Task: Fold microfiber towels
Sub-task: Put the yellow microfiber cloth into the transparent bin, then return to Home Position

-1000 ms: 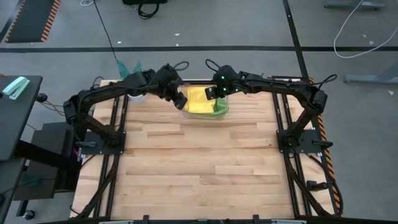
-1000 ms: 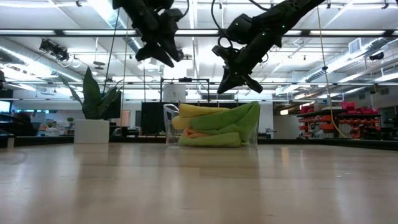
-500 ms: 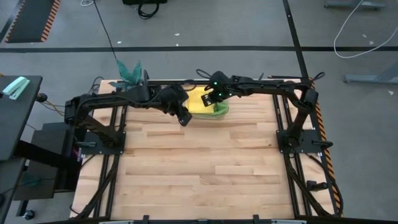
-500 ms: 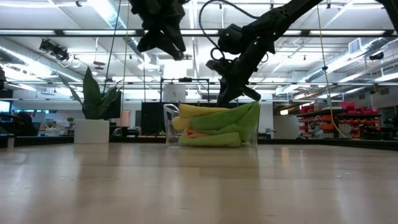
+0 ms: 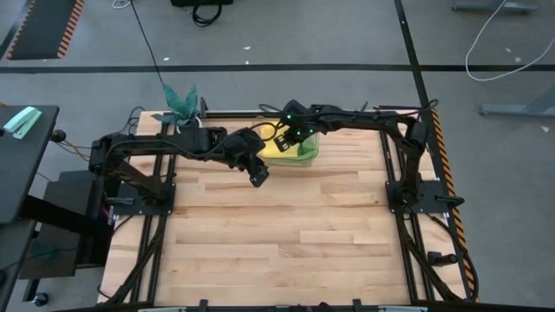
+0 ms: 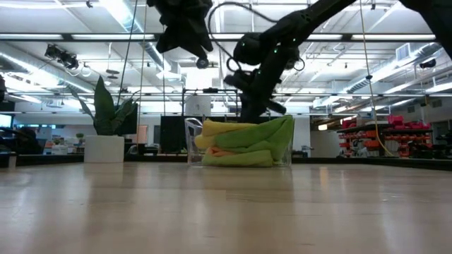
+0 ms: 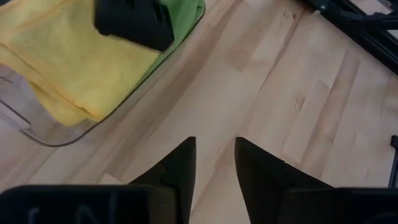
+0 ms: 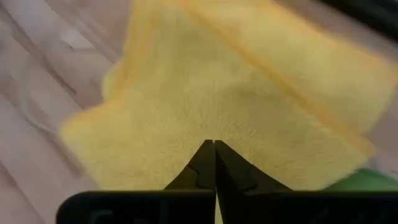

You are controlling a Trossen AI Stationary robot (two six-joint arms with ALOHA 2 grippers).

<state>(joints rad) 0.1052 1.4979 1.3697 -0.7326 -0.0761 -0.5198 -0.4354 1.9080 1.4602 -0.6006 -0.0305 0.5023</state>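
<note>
Yellow towel (image 8: 236, 106) in bin (image 7: 56, 127): right claw (image 5: 279, 141) had dropped onto it, shut, grip unclear; left claw (image 5: 258, 178) backed over counter (image 5: 286, 234), slightly open, empty.

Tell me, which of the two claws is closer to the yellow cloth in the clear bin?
The right. The right gripper is down on the yellow cloth in the bin, fingers together. The left gripper hangs beside the bin, over bare table.

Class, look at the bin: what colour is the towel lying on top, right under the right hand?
Yellow. The top towel shows best in the right wrist view, filling the picture beyond the right hand.
</note>
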